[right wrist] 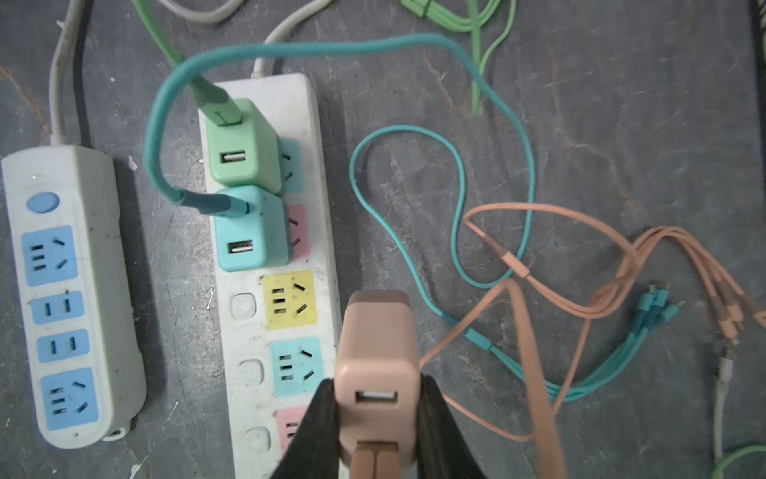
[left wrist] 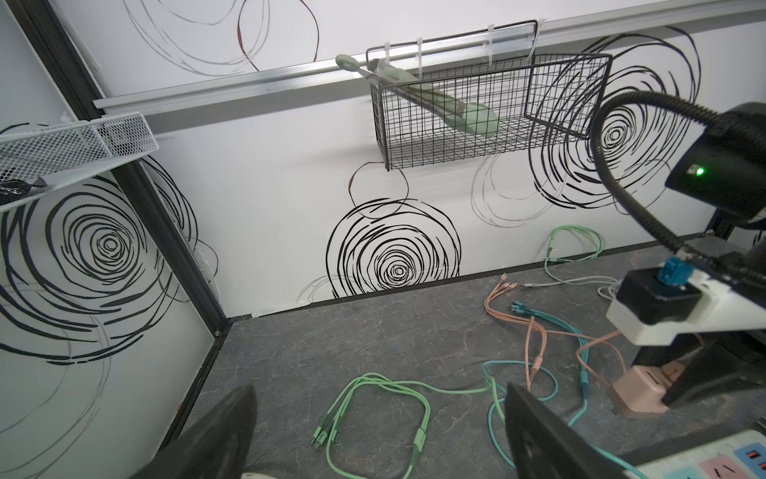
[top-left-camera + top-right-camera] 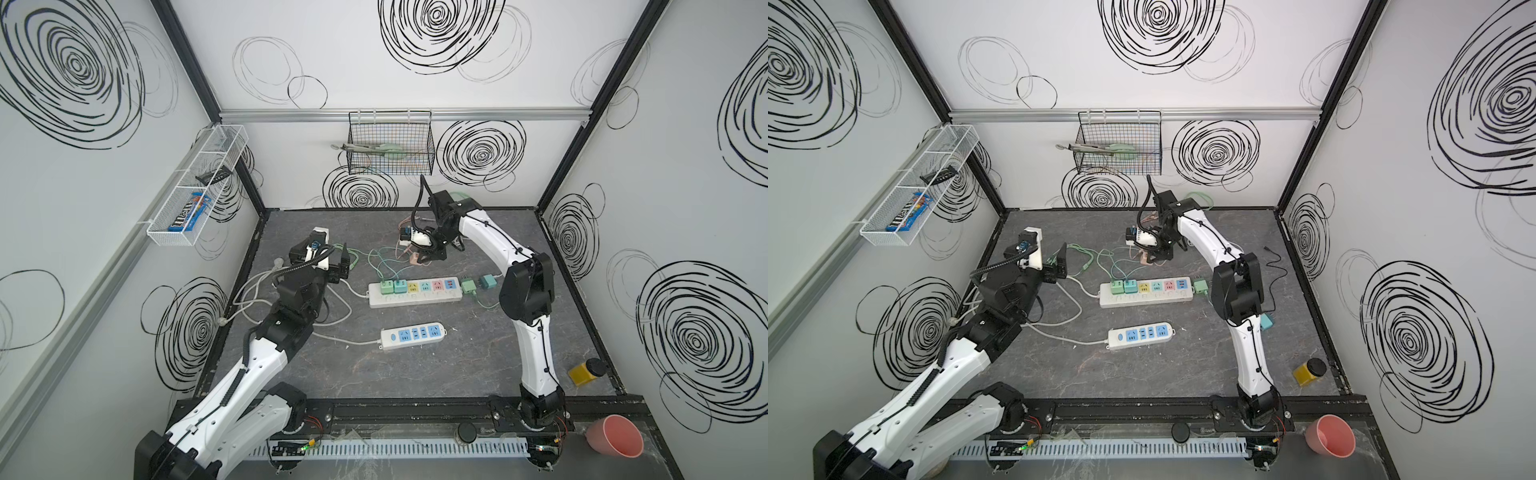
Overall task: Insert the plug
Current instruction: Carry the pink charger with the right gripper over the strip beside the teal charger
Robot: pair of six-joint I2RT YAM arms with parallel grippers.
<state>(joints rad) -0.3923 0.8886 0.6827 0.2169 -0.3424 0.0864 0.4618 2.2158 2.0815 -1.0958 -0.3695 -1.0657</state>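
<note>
My right gripper (image 3: 420,257) (image 1: 377,385) is shut on the pink plug (image 3: 413,260) (image 3: 1144,258) (image 1: 377,344), a pink USB charger with a pink cable hanging from it. It hovers low just behind the long white power strip (image 3: 415,300) (image 3: 1146,301) (image 1: 244,344), near the strip's teal socket (image 1: 296,365) and pink socket (image 1: 290,419). A green charger (image 1: 242,145) and a teal charger (image 1: 250,230) sit plugged in at the strip's left end. My left gripper (image 3: 345,266) (image 2: 379,398) stands open and empty over green cable, left of the strip.
A short white strip (image 3: 413,334) (image 1: 70,290) with blue sockets lies nearer the front. Two loose chargers (image 3: 478,284) lie at the long strip's right end. Green, teal and pink cables (image 2: 534,344) sprawl behind. A yellow jar (image 3: 586,371) stands front right; a wire basket (image 3: 390,145) hangs on the back wall.
</note>
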